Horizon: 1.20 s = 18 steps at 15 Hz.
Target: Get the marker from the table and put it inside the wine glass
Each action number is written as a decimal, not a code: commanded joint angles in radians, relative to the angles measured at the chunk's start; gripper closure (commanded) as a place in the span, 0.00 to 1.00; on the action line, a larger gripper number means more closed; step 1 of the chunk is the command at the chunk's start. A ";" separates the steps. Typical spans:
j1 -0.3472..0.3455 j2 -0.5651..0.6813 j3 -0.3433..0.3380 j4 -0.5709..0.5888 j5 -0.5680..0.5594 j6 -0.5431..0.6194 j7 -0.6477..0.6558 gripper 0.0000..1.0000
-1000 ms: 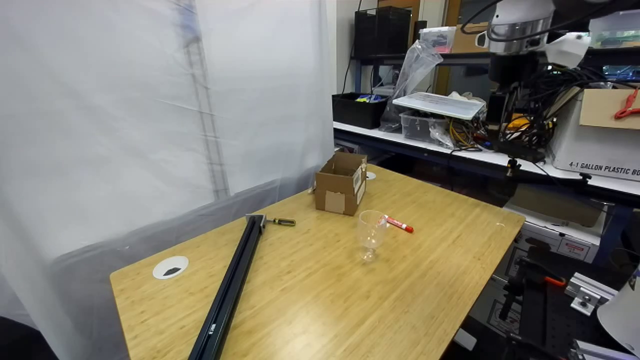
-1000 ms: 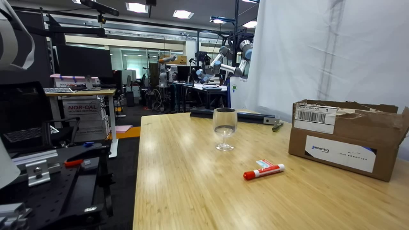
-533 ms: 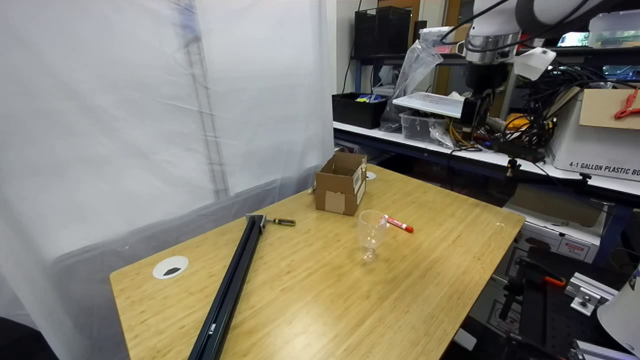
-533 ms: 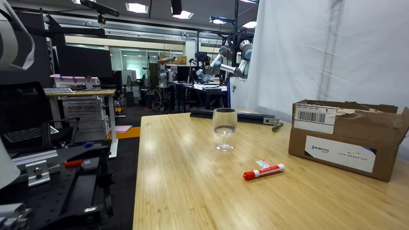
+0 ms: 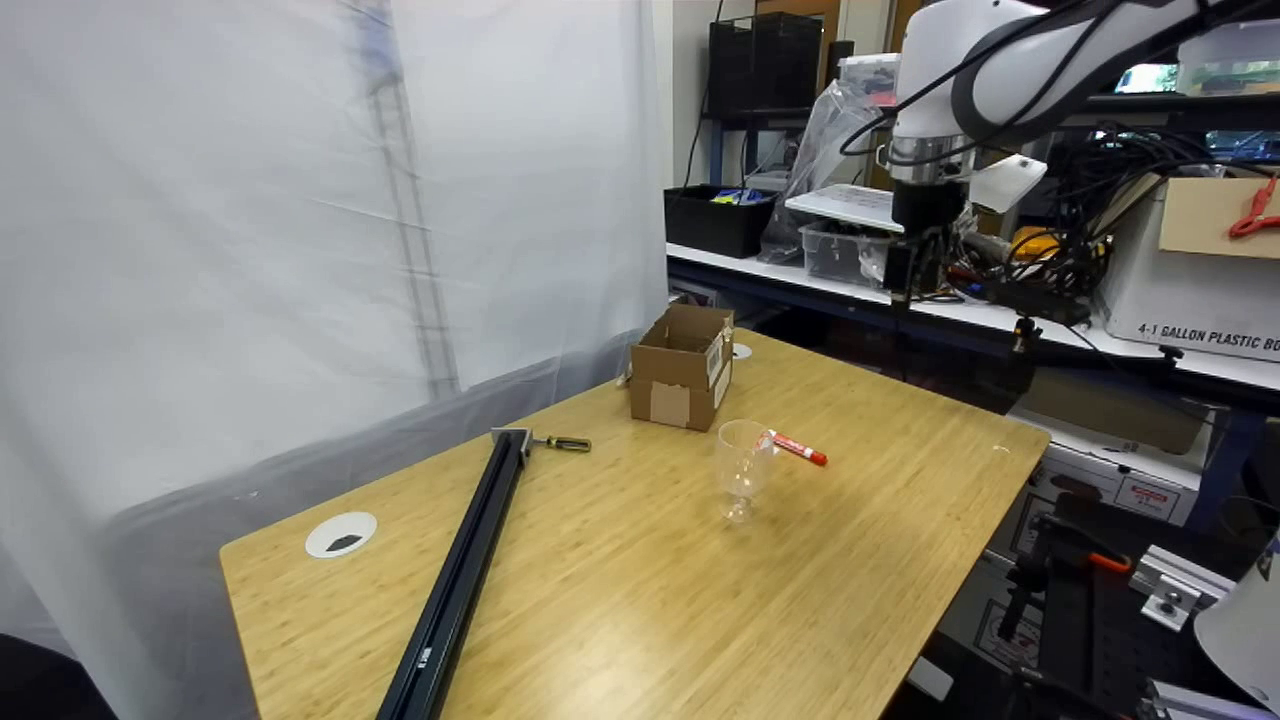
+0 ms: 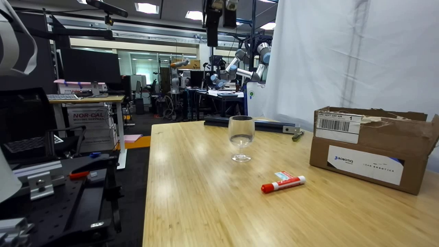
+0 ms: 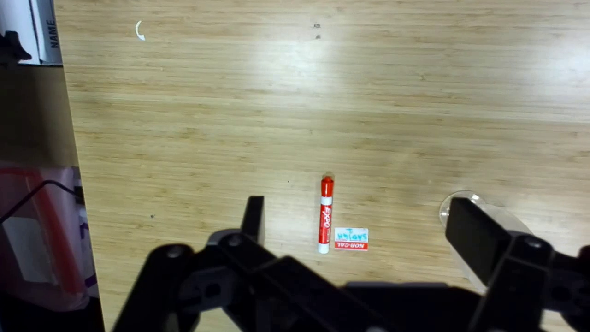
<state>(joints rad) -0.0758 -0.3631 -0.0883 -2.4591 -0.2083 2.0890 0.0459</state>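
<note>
Gripper (image 7: 362, 223) hangs spread above the marker (image 7: 325, 221), off-centre; I should centre it over the marker before descending vertically.

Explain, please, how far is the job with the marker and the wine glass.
Done: no step looks complete; the marker lies on the table.
In hand: apparently the reach; the gripper hangs open and empty above the table, the marker within its opening in the wrist view.
Left: gripping the marker and placing it in the wine glass, which stands upright, apart from it.
</note>
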 commanded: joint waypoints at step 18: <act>-0.029 0.415 -0.049 0.259 0.006 0.078 -0.041 0.00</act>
<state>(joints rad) -0.0959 0.0518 -0.1461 -2.2022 -0.2017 2.1691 0.0055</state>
